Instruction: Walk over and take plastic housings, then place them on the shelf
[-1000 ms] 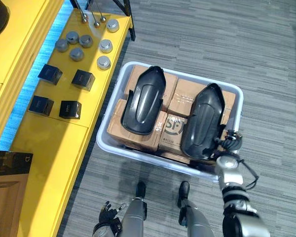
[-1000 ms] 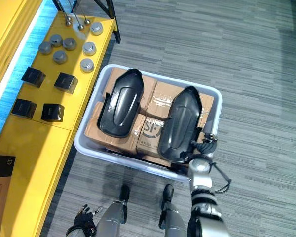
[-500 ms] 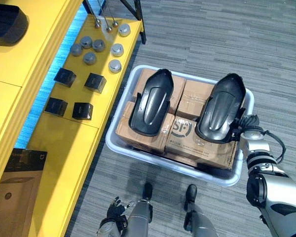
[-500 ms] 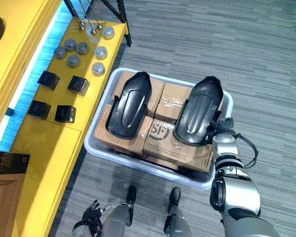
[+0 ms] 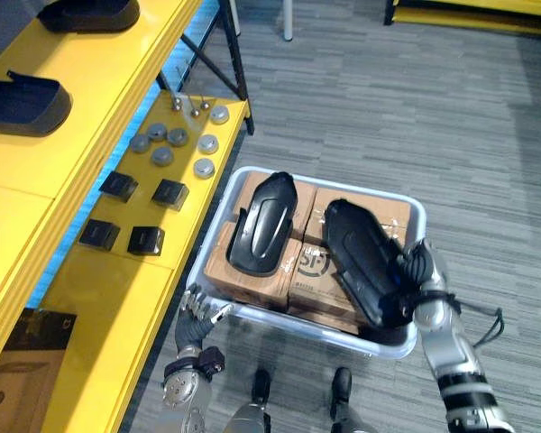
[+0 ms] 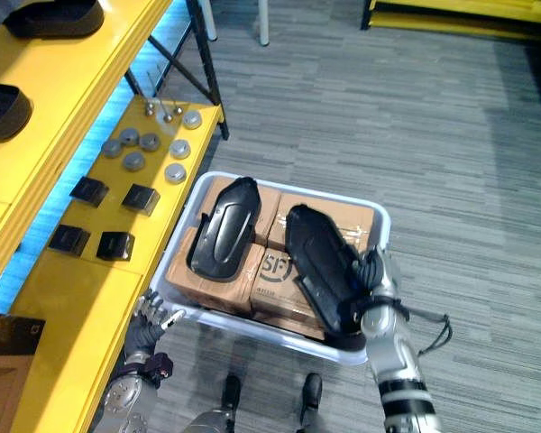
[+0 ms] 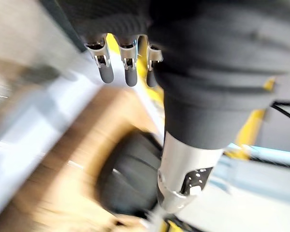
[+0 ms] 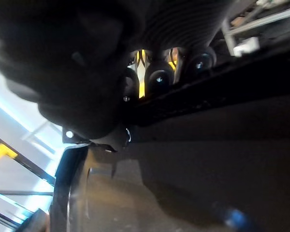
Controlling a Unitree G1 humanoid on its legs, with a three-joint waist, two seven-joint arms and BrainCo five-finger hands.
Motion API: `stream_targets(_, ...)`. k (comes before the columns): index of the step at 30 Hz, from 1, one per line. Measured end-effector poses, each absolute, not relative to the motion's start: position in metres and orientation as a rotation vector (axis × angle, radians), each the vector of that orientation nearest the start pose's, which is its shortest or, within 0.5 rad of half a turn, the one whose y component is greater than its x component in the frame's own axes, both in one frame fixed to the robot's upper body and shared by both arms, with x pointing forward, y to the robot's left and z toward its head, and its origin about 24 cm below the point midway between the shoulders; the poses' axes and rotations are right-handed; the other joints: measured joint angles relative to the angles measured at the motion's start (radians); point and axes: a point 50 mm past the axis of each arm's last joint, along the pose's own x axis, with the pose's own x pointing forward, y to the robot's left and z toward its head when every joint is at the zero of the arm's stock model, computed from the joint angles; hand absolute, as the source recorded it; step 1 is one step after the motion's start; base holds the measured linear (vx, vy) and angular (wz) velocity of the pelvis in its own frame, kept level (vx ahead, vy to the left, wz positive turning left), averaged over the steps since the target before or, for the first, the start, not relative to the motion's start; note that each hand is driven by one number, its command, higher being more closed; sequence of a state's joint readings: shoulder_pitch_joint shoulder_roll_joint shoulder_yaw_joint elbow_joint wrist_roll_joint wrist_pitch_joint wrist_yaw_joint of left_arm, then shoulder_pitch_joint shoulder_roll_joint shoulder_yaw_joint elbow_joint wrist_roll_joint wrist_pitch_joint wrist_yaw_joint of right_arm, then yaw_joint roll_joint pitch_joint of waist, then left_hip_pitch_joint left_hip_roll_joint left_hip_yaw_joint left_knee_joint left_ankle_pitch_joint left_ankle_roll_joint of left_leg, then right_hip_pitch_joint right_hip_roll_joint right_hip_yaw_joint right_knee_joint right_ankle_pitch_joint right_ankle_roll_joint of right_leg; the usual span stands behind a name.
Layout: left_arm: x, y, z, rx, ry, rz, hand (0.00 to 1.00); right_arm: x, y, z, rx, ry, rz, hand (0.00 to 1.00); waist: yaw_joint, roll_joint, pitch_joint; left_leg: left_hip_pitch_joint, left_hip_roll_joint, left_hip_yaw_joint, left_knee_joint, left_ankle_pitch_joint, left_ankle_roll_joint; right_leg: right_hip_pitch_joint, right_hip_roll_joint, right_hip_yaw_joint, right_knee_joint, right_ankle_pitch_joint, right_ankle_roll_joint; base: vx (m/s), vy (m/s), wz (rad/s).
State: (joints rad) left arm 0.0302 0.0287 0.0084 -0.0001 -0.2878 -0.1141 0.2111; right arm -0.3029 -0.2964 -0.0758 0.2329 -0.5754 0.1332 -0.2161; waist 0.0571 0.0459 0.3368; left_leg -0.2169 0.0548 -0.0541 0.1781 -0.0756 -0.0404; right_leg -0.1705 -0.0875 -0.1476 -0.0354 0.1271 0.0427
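One black plastic housing lies on cardboard boxes in a white bin, and another is held above them. The left housing rests free. My right hand is shut on the rim of the right housing, which hangs askew with its near end over the bin's front corner. In the right wrist view my fingers curl over the housing's dark edge. My left hand hangs open by the bin's near left corner, its fingers straight and holding nothing.
A yellow shelf unit runs along the left. Its upper level carries two more black housings. The lower level holds grey discs and small black boxes. Grey carpet spreads to the right and beyond the bin.
The camera has pulled back and tipped up. My right hand has closed on the right housing and swung it askew. My left hand has risen beside the bin.
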Motion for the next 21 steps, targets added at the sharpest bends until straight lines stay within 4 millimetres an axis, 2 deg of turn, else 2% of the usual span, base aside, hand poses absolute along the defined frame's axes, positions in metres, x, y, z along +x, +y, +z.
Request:
stream_targets(2, 0.248, 0.165, 0.052, -0.269, -0.1, 0.216, 0.0, 0.303, -0.231, 0.087, -0.879, -0.043, -0.354, 1.0, -0.019, -0.004, -0.022, 0.014, -0.001, 0.0, -0.003, 0.0, 0.0, 0.021, -0.001, -0.002, -0.015, 0.002, 0.002, 0.1, 0.012, -0.03)
stream_targets(4, 0.253, 0.154, 0.057, -0.276, -0.116, 0.16, 0.0, 0.3, -0.23, 0.093, -0.889, -0.073, -0.359, 1.0, -0.025, -0.008, -0.037, 0.04, -0.001, 0.002, -0.012, 0.0, 0.0, 0.047, -0.001, -0.001, -0.025, 0.002, 0.002, 0.06, 0.001, -0.02)
stream_targets(7, 0.259, 0.129, 0.064, -0.413, -0.104, 0.016, 0.0, 0.299, -0.222, 0.106, -0.903, -0.16, -0.363, 1.0, -0.031, -0.01, -0.078, 0.062, 0.002, 0.004, -0.036, 0.002, 0.0, 0.058, 0.001, 0.001, -0.029, 0.002, 0.002, 0.01, 0.0, -0.01)
stream_targets(9, 0.261, 0.113, 0.066, -0.528, -0.079, -0.073, 0.0, 0.298, -0.206, 0.114, -0.903, -0.235, -0.323, 1.0, -0.04, -0.015, -0.111, 0.081, 0.005, 0.006, -0.052, 0.006, 0.0, 0.07, 0.0, 0.0, -0.033, 0.002, 0.002, 0.0, 0.0, 0.0)
stream_targets(15, 0.265, 0.096, 0.072, -0.661, -0.047, -0.171, 0.0, 0.291, -0.178, 0.135, -0.834, -0.393, -0.318, 1.0, -0.043, -0.017, -0.158, 0.142, 0.002, 0.006, -0.126, 0.039, -0.001, 0.101, -0.003, -0.005, -0.042, 0.001, 0.002, 0.0, 0.0, 0.01)
stream_targets(21, 0.262, 0.082, 0.071, -0.716, -0.003, -0.234, 0.0, 0.285, -0.148, 0.144, -0.797, -0.504, -0.257, 1.0, -0.043, -0.022, -0.202, 0.187, 0.0, 0.012, -0.167, 0.059, -0.004, 0.127, -0.002, -0.007, -0.044, 0.001, 0.003, 0.0, 0.004, -0.02)
